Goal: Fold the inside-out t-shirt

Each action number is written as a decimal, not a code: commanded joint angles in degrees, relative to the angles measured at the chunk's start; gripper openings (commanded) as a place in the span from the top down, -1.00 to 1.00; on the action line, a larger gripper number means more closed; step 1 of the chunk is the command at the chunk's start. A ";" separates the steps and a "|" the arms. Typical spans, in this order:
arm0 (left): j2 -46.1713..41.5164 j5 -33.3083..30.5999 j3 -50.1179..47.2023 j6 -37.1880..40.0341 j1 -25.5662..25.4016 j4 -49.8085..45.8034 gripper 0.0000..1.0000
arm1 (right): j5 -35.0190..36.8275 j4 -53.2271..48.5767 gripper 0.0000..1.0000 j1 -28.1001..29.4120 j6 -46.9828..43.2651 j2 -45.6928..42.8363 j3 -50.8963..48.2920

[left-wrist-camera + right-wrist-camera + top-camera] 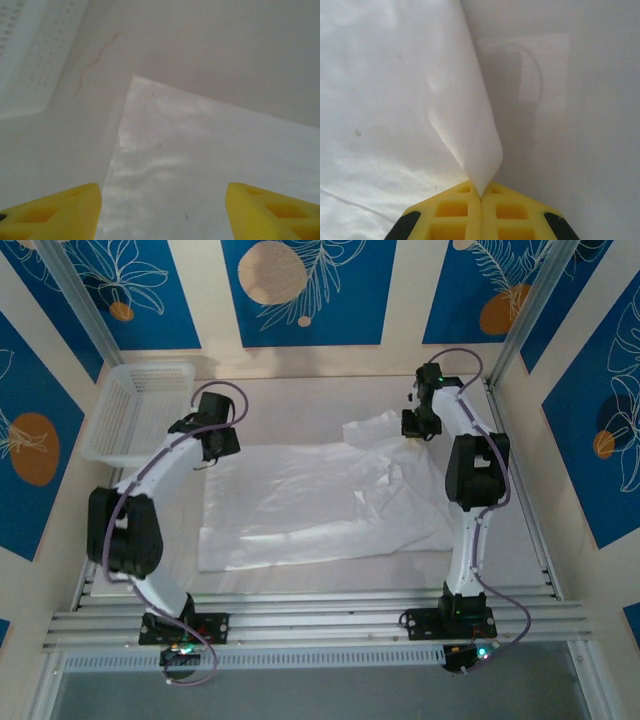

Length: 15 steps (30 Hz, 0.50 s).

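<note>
The inside-out t-shirt (320,500) lies spread and wrinkled across the middle of the table, white on white. My left gripper (206,462) hovers over the shirt's far left corner. In the left wrist view that gripper (162,210) is open, its yellow fingertips (60,212) wide apart, with the cloth corner (200,165) lying flat below them. My right gripper (418,426) is at the shirt's far right part. In the right wrist view it (481,192) is shut on a peaked fold of the t-shirt (470,125), which rises off the table.
A white mesh basket (135,410) stands at the far left corner, close to the left arm, and its wall (25,50) appears in the left wrist view. Walls with metal posts enclose the table on three sides. Bare table (300,400) lies beyond the shirt.
</note>
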 commanded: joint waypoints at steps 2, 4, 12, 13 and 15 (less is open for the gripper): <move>10.29 -9.92 8.92 0.22 0.92 -3.99 -0.30 | -2.25 1.11 1.00 0.00 1.63 -3.09 -2.68; 14.92 -9.21 12.98 1.18 1.59 -4.57 -0.27 | -2.45 1.62 1.00 0.01 1.40 -3.20 -3.55; 27.07 -2.12 21.95 1.10 5.60 -7.12 -0.22 | -2.38 2.44 1.00 -0.52 1.03 -4.29 -5.43; 27.72 -1.83 21.85 1.44 5.77 -6.62 -0.22 | -2.60 2.61 1.00 -0.57 1.04 -4.49 -5.56; 28.98 0.35 22.52 1.06 6.52 -6.54 -0.22 | -3.17 2.71 1.00 -0.76 1.05 -4.78 -5.67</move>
